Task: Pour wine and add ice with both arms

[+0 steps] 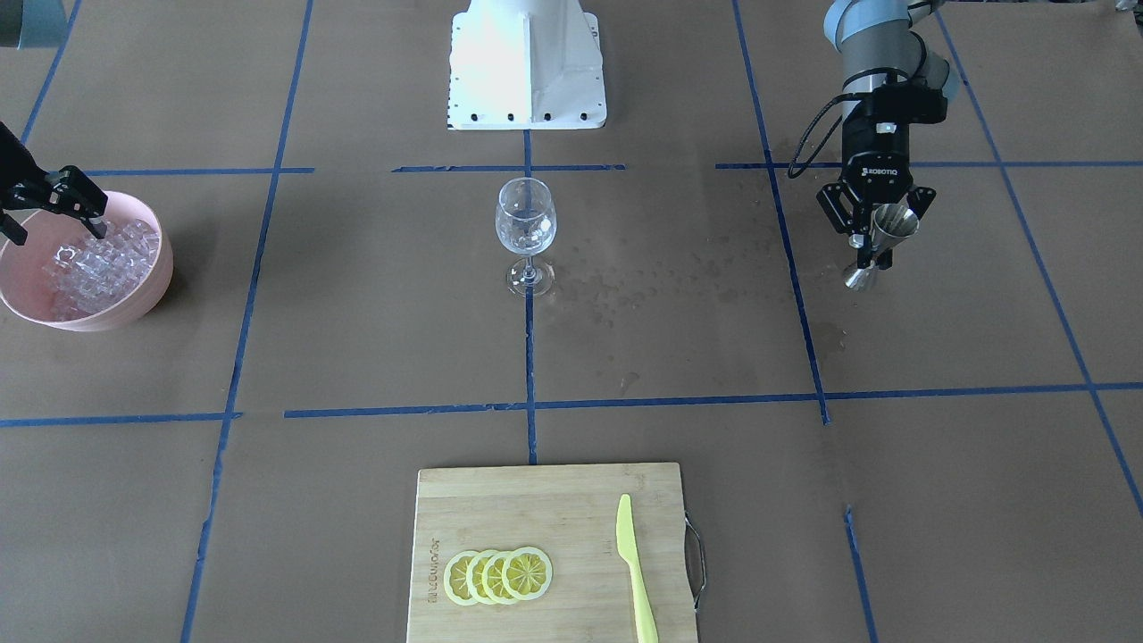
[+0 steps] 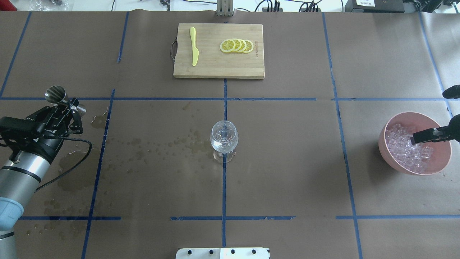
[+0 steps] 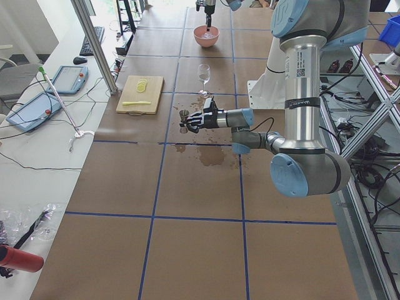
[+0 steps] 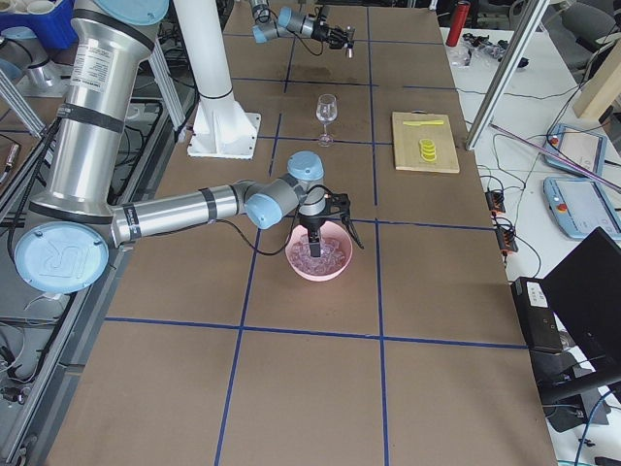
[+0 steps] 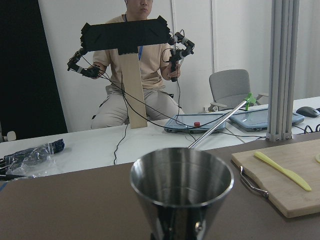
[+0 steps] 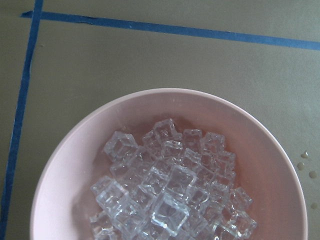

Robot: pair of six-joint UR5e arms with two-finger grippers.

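Note:
My left gripper (image 1: 868, 254) is shut on a steel jigger (image 1: 886, 234) and holds it upright above the table at my left side (image 2: 57, 96). The left wrist view looks into the jigger's cup (image 5: 182, 187); I cannot make out wine in it. A clear wine glass (image 1: 525, 223) stands at the table's middle (image 2: 224, 138); any liquid in it is hard to see. My right gripper (image 1: 61, 234) points down, its fingers apart, over the ice (image 6: 170, 200), which is heaped in a pink bowl (image 2: 390, 153). Neither fingertip (image 2: 414, 138) reaches the cubes yet.
A wooden cutting board (image 1: 536, 500) with lemon slices (image 1: 498, 576) and a yellow knife (image 1: 636, 572) lies at the operators' edge. Wet spots (image 2: 165, 144) mark the paper between jigger and glass. The white base block (image 1: 527, 62) stands behind the glass.

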